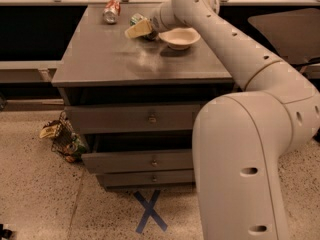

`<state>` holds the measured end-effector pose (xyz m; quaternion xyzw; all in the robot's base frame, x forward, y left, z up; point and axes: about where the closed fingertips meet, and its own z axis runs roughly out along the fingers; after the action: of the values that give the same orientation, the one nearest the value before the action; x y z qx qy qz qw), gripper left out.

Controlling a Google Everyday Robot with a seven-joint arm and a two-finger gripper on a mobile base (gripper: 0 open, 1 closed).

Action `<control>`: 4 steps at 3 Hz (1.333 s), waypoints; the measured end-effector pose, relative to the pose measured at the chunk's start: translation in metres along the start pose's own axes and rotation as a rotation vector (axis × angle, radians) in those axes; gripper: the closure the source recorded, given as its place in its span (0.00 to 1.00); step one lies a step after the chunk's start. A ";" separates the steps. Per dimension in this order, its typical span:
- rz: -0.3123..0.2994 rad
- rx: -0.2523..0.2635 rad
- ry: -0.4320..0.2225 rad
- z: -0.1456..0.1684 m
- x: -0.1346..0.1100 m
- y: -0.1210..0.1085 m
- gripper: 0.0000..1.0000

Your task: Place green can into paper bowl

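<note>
A shallow, round, off-white paper bowl (pixel 179 37) is set toward the far side of the grey metal desk (pixel 100 59), and every place below is reckoned from it. The bowl is seen to be empty. Just beside its rim, on the picture-left, the cream-coloured gripper (pixel 136 30) is held low over the desk top. It is carried by the single white arm (pixel 240 54), which is stretched in from the picture-right past the bowl.

The small green aluminium can (pixel 136 18) is found right against the gripper, on the side away from the camera, so that only a green-and-silver patch is shown. Its long axis cannot be read, and the gripper is not closed on the can but merely laid beside it. The can is thus outside the bowl, near its left rim.

As the can is not held, a grasp is needed first; then a lift over the flared rim and a release are called for. Farther left of the bowl, a red-and-white drink can (pixel 111 11) is laid on its side, well apart.
</note>
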<state>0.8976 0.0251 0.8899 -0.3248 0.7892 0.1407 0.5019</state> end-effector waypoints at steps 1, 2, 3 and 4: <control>0.011 -0.006 0.021 0.019 0.011 -0.001 0.02; 0.016 -0.015 0.029 0.030 0.015 -0.001 0.05; 0.025 -0.017 0.037 0.038 0.019 -0.002 0.23; 0.029 -0.017 0.043 0.041 0.020 -0.003 0.46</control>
<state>0.9229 0.0379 0.8533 -0.3204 0.8032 0.1478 0.4800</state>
